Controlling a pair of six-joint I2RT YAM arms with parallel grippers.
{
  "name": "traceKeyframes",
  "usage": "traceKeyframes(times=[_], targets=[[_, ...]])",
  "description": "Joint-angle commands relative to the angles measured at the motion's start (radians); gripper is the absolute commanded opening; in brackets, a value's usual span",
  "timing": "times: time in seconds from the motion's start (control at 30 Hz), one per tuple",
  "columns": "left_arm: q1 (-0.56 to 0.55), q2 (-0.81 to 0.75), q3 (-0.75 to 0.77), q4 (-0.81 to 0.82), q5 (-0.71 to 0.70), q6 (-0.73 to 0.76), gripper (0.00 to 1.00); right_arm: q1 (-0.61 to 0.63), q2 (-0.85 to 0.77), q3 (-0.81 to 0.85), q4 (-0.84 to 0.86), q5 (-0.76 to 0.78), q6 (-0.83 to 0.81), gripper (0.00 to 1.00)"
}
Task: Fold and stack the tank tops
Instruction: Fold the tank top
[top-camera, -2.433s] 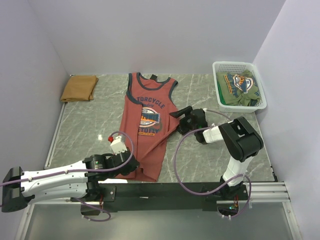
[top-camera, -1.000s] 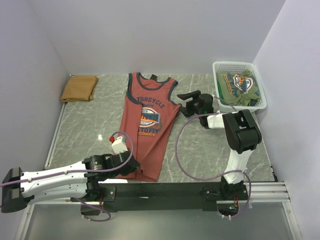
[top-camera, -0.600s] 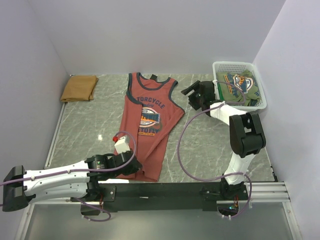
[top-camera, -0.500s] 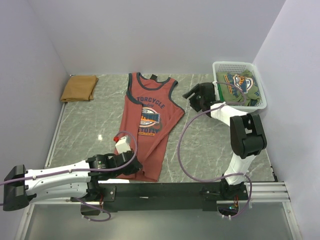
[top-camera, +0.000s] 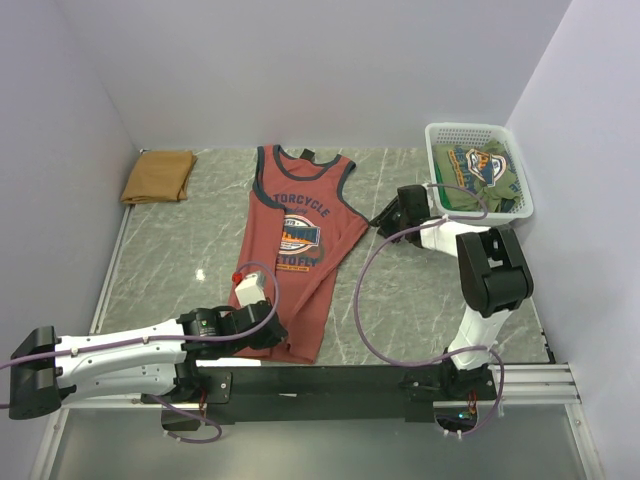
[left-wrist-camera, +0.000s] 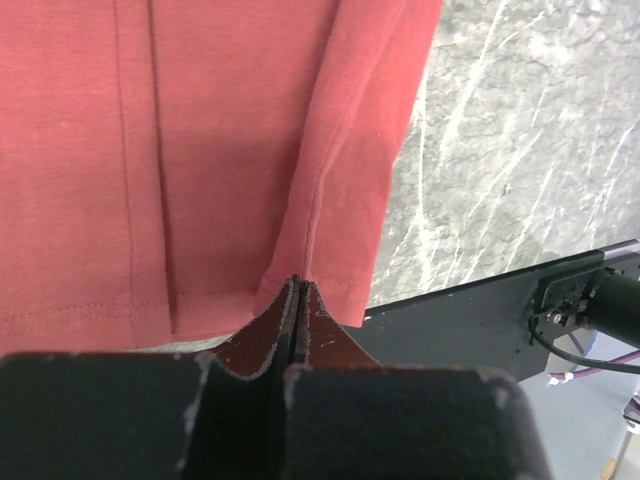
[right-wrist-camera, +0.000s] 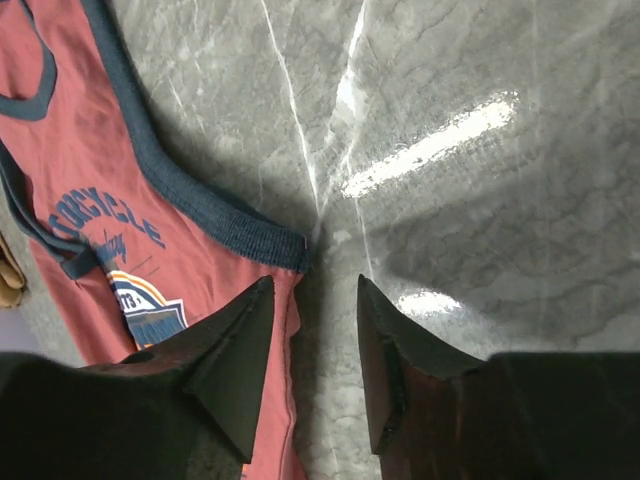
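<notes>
The rust-red tank top (top-camera: 297, 240) lies flat mid-table, neck toward the back, its chest lettering showing. My left gripper (top-camera: 274, 336) is at its near hem; in the left wrist view the jaws (left-wrist-camera: 297, 285) are shut on a pinch of the hem of this tank top (left-wrist-camera: 200, 150). My right gripper (top-camera: 383, 222) is low at the garment's right side, just under the armhole. Its jaws (right-wrist-camera: 315, 290) stand partly apart across the side edge of the red cloth (right-wrist-camera: 110, 230), one finger over cloth, one over table. The tan-brown tank top (top-camera: 158, 176) lies folded at the back left.
A white mesh basket (top-camera: 478, 128) stands at the back right holding a green printed shirt (top-camera: 478, 172). The grey marble table (top-camera: 180, 250) ends at a black rail (left-wrist-camera: 480, 310) just past the hem. White walls close off three sides.
My right gripper swung up toward the basket, then came down to the tank top's right side under the armhole, its jaws narrowing. My left gripper shifted slightly right along the hem, still shut.
</notes>
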Motion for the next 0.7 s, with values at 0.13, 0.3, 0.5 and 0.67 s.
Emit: traceKeyframes(times=[0.13, 0.3, 0.5, 0.67], targets=[[0.002, 0.008, 0.043, 0.033, 0.006, 0.020, 0.01, 0.014, 0.049, 0.028, 0.066, -0.030, 0.021, 0.48], [0.004, 0.008, 0.045, 0.029, 0.003, 0.023, 0.01, 0.026, 0.083, 0.054, 0.064, -0.028, 0.033, 0.45], [0.002, -0.002, 0.037, 0.038, 0.009, 0.020, 0.00, 0.039, 0.098, 0.058, 0.073, -0.016, 0.048, 0.44], [0.004, 0.008, 0.042, 0.045, 0.017, 0.027, 0.01, 0.043, 0.113, 0.069, 0.078, 0.001, 0.065, 0.32]])
